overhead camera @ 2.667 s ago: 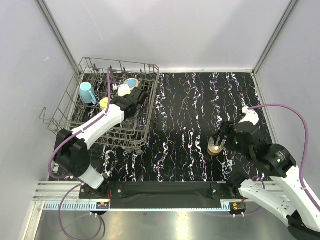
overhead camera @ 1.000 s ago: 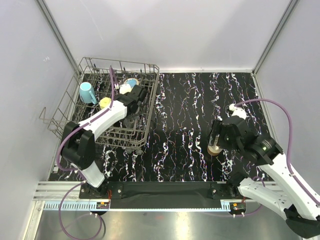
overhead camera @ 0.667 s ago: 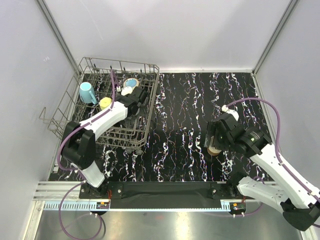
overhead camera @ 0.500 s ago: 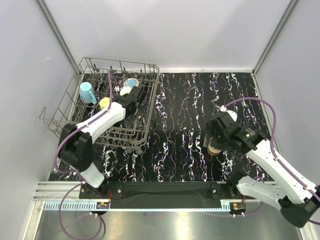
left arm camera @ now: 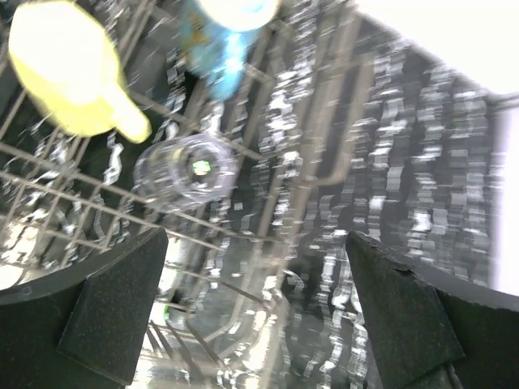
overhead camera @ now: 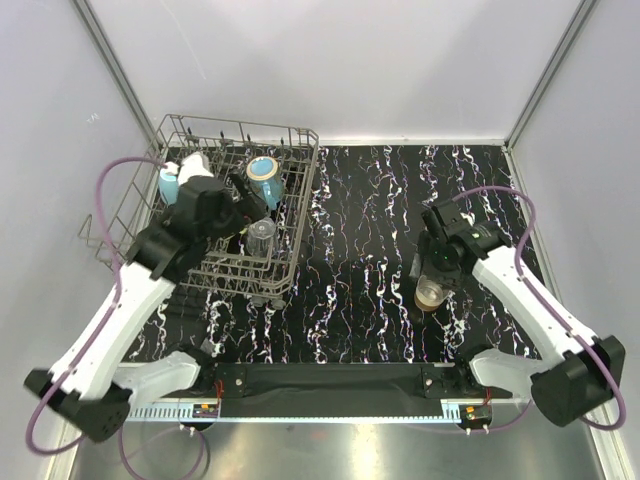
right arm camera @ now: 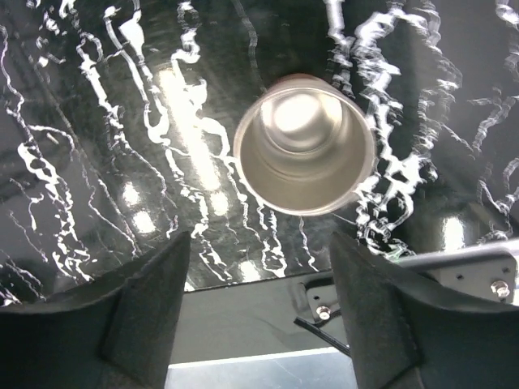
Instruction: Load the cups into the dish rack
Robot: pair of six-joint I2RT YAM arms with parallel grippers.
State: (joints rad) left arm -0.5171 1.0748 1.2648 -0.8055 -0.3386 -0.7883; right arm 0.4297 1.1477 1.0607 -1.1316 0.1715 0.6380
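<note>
The dish rack (overhead camera: 300, 200) stands at the back left. A clear glass tumbler (overhead camera: 261, 236) sits inside it near its right wall, with a light-blue mug (overhead camera: 264, 175) behind it and a teal mug (overhead camera: 168, 186) half hidden by my left arm. My left gripper (overhead camera: 243, 208) hovers open over the rack, holding nothing. Its wrist view looks down on the tumbler (left arm camera: 186, 170), the blue mug (left arm camera: 219, 40) and the rack wires (left arm camera: 243, 235). The shiny metal cup (overhead camera: 430, 293) stands upright on the table. My right gripper (overhead camera: 433, 262) hangs open above it; the cup (right arm camera: 304, 154) lies beyond the fingertips (right arm camera: 146, 308).
A yellow piece (left arm camera: 69, 69) lies in the rack left of the tumbler. The black marbled tabletop (overhead camera: 370, 220) stretches between rack and metal cup. Grey walls close in on three sides, and a metal rail (overhead camera: 330, 380) runs along the near edge.
My left gripper opened, let go of the glass tumbler in the rack and rose away to the left. My right arm swung over the metal cup, its jaws narrowing a little.
</note>
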